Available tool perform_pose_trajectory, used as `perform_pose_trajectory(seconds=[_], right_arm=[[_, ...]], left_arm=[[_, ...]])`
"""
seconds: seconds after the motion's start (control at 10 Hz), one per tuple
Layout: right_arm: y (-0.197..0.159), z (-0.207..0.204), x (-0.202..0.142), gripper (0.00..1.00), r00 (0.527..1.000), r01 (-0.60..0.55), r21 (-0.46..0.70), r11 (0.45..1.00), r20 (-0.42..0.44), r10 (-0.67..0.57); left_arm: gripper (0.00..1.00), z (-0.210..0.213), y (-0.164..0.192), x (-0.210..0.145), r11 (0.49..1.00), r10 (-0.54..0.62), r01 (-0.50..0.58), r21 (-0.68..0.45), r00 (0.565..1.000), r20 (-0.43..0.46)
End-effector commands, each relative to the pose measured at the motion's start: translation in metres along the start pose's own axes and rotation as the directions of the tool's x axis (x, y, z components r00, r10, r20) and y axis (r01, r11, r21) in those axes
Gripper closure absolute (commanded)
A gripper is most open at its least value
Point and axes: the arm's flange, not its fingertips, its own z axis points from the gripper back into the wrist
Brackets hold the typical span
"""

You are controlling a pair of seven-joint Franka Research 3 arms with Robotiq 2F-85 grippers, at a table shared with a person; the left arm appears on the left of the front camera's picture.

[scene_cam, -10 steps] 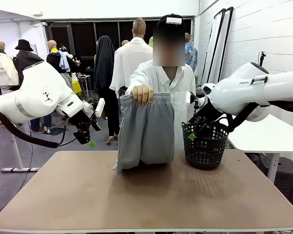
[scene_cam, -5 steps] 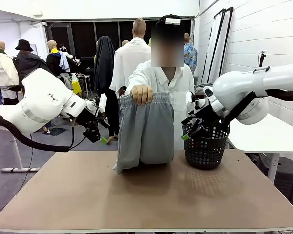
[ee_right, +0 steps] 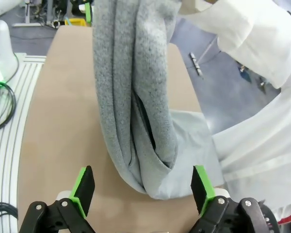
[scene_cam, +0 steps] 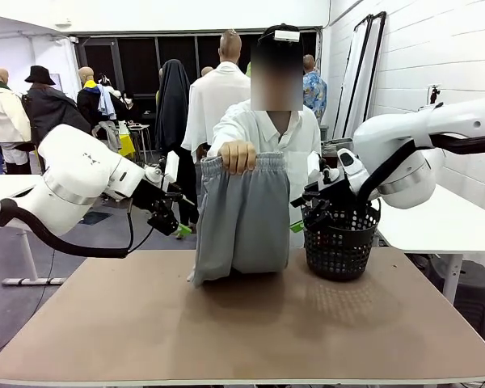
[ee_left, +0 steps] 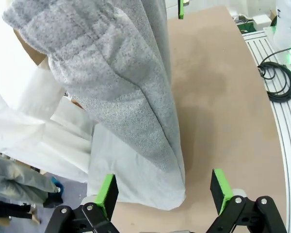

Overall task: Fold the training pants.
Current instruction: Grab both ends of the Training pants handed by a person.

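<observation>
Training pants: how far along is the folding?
Done: no finished fold visible. In hand: a person's hand holds the pants upright by the waistband, lower end on the table; open left end effector and right end effector flank them, not touching. Left: grasping and folding.

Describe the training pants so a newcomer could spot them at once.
At the far edge of the brown table stands a person in a white shirt. Their hand holds the training pants up by the gathered waistband, lower end resting on the table. Soft light grey cloth, unlike the black mesh basket beside them.
</observation>
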Motion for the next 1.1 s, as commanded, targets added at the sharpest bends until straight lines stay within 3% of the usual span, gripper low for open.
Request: perform_pose_trajectory(seconds=[0.0, 0.2, 0.5, 1.0], right_arm=[[0.002, 0.001, 0.003, 0.0, 1.0, -0.006, 0.004, 1.0, -0.001, 0.006], [0.001, 0.0, -0.001, 0.0, 1.0, 0.005, 0.0, 1.0, -0.009, -0.005], [0.0, -0.007, -0.001, 0.0, 0.997, 0.014, 0.025, 1.0, 0.075, -0.016], [0.003, -0.013, 0.0, 0.0, 0.982, -0.042, 0.016, 0.999, 0.187, 0.038]], left_arm=[[0.0, 0.003, 0.003, -0.002, 1.0, 0.002, -0.001, 0.01, 0.999, -0.045], [0.0, 0.001, 0.0, -0.001, 1.0, -0.001, 0.001, 0.007, 1.0, -0.013], [0.0, -0.019, 0.01, -0.005, 0.999, 0.031, -0.027, -0.028, 0.991, 0.133], [0.0, -0.028, 0.012, -0.007, 0.999, 0.027, -0.022, -0.029, 0.986, 0.165]])
